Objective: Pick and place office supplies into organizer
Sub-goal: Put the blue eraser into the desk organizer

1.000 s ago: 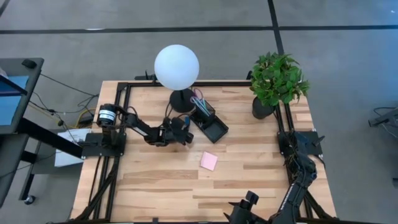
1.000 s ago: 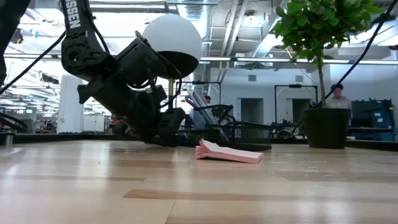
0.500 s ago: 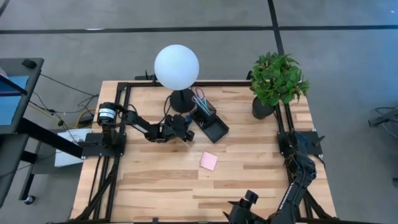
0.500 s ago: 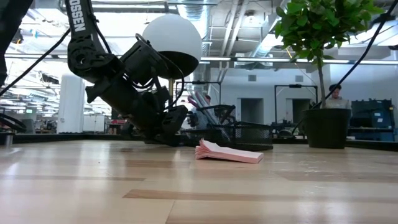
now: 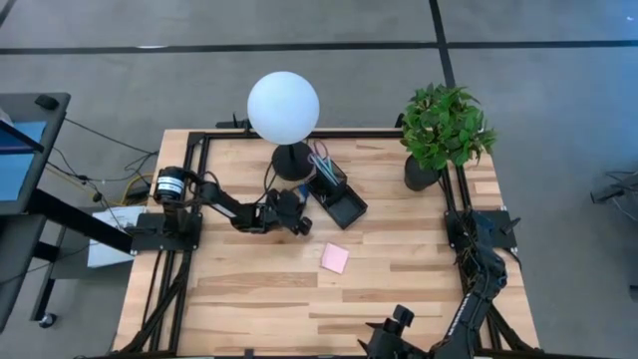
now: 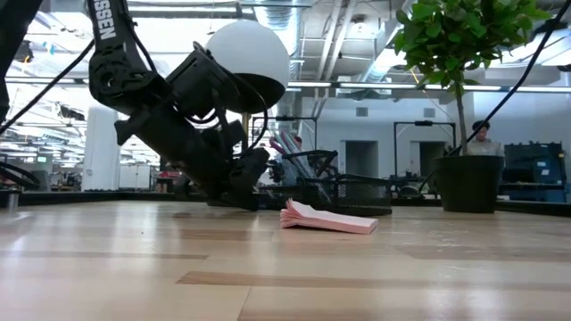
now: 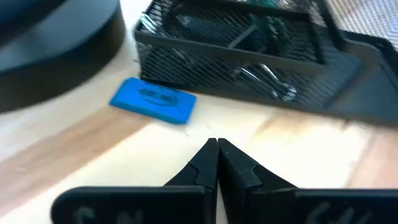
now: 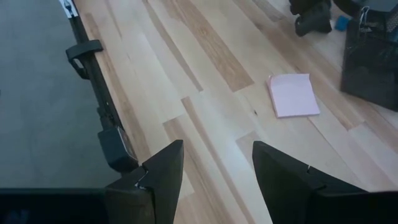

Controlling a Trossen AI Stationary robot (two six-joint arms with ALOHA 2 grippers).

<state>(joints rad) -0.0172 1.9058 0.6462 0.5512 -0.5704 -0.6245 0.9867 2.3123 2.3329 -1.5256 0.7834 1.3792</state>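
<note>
Left gripper (image 7: 217, 149) pinched shut on nothing, blue block (image 7: 154, 100) missed; reopen and reach farther toward the organizer (image 7: 249, 56)

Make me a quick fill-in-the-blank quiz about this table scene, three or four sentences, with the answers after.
1. The left pincer has its fingers ____ with nothing between them.
2. The small block lying on the table beside the organizer is ____ in colour.
3. The sticky-note pad lying alone mid-table is ____.
4. The right pincer, waiting at the table's near edge, is ____.

Missing words: shut; blue; pink; open
</note>
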